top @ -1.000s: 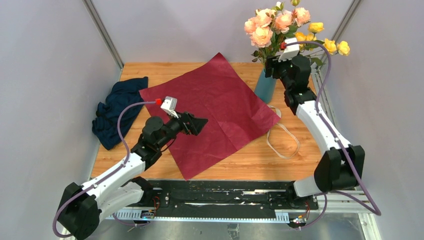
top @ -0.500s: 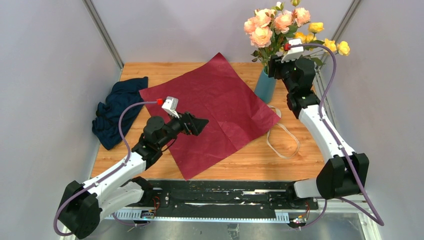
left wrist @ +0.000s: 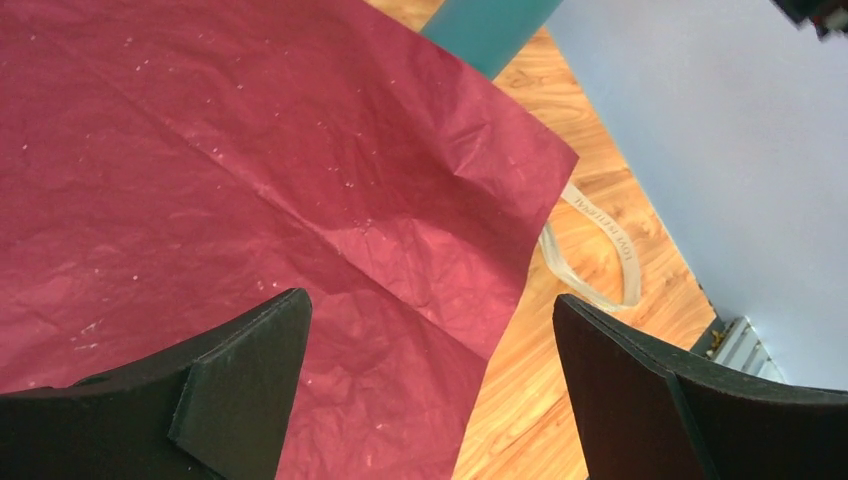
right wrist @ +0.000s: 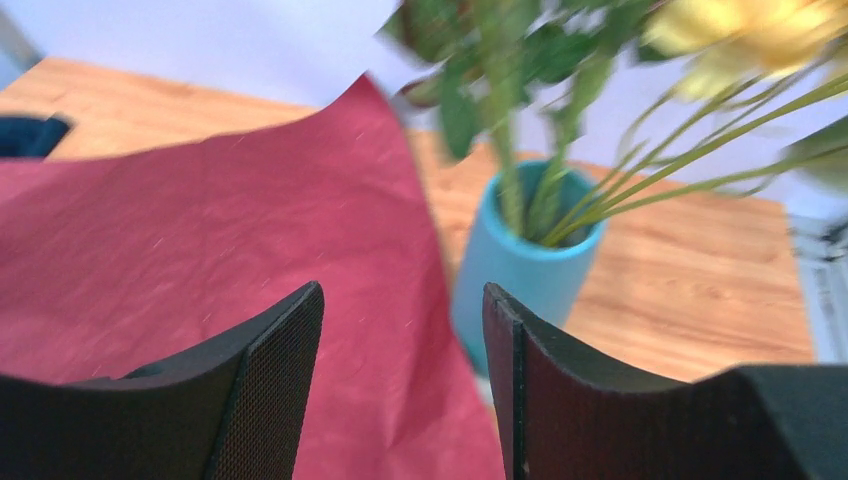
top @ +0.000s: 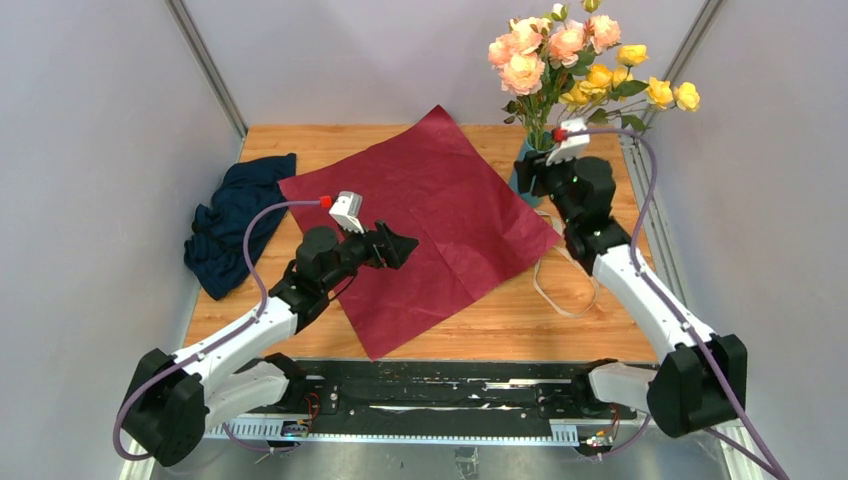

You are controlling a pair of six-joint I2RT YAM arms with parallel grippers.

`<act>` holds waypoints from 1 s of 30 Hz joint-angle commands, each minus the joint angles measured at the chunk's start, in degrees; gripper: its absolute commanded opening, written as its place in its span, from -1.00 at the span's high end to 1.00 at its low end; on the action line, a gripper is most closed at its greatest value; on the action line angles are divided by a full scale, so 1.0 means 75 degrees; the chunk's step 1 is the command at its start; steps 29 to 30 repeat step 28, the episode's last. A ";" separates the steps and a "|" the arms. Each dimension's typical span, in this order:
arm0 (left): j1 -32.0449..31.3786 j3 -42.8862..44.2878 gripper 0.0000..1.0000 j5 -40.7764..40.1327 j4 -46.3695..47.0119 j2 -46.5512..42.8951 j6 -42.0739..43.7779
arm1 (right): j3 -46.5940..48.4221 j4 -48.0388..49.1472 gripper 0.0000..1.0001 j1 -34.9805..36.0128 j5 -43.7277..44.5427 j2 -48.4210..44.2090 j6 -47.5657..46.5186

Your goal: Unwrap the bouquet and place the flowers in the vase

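Note:
The flowers [top: 545, 50], pink and yellow roses, stand upright in the teal vase [right wrist: 520, 270] at the table's back right. Their green stems [right wrist: 530, 190] enter its mouth. The bouquet's maroon wrapping paper [top: 420, 220] lies spread flat on the table. My right gripper [top: 527, 172] hovers just in front of the vase and hides most of it from above. It is open [right wrist: 402, 295] with nothing between its fingers. My left gripper [top: 406, 243] hangs wide open [left wrist: 430, 300] over the paper's middle, holding nothing. The vase's base [left wrist: 490, 25] shows beyond the paper.
A beige ribbon loop [top: 565, 280] lies on the wood right of the paper, also seen as the ribbon [left wrist: 600, 250] from the left wrist. A dark navy cloth [top: 235, 220] is bunched at the table's left edge. Grey walls close in on both sides.
My right gripper has dropped from the flower stems down and toward me, in front of the vase, leaving the flowers standing. The left arm has barely moved.

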 commanded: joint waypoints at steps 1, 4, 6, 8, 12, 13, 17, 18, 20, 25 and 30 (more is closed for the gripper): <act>-0.0070 0.0295 -0.95 -0.0399 -0.0526 0.0090 0.0066 | -0.1140 0.0391 -0.26 0.0893 0.0449 -0.0523 0.0284; -0.0070 0.0302 -0.95 -0.0490 -0.0753 -0.0014 0.0065 | -0.1837 0.0571 -0.26 0.1456 0.0843 -0.0591 0.0409; -0.0077 0.0387 -0.95 -0.0535 -0.1052 -0.0069 0.0081 | -0.2255 0.0641 -0.26 0.1922 0.1174 -0.0669 0.0382; -0.0074 0.0440 -0.95 -0.0550 -0.1271 -0.0129 0.0090 | -0.2503 0.0663 -0.26 0.2196 0.1398 -0.0751 0.0400; -0.0080 0.0310 -0.95 -0.0594 -0.1390 -0.0399 0.0048 | -0.2748 0.0527 -0.26 0.2352 0.1661 -0.0958 0.0393; -0.0080 0.0277 -0.95 -0.0613 -0.1439 -0.0483 0.0031 | -0.2785 0.0480 -0.26 0.2352 0.1698 -0.1007 0.0403; -0.0078 0.0199 -0.95 -0.0715 -0.1635 -0.0765 0.0130 | -0.2891 0.0377 -0.26 0.2362 0.1746 -0.1116 0.0465; -0.0080 0.0192 -0.95 -0.0744 -0.1724 -0.0797 0.0148 | -0.2916 0.0395 -0.26 0.2359 0.1736 -0.1109 0.0490; -0.0077 0.0213 -0.95 -0.0747 -0.1807 -0.0825 0.0167 | -0.2937 0.0436 -0.26 0.2363 0.1717 -0.1018 0.0543; -0.0078 0.0236 -0.90 -0.0397 -0.1817 -0.0809 0.0307 | -0.2915 0.0343 -0.26 0.2404 0.1690 -0.0955 0.0582; -0.0074 0.0265 -0.93 -0.0364 -0.1843 -0.0889 0.0287 | -0.2935 0.0269 -0.26 0.2423 0.1755 -0.1038 0.0569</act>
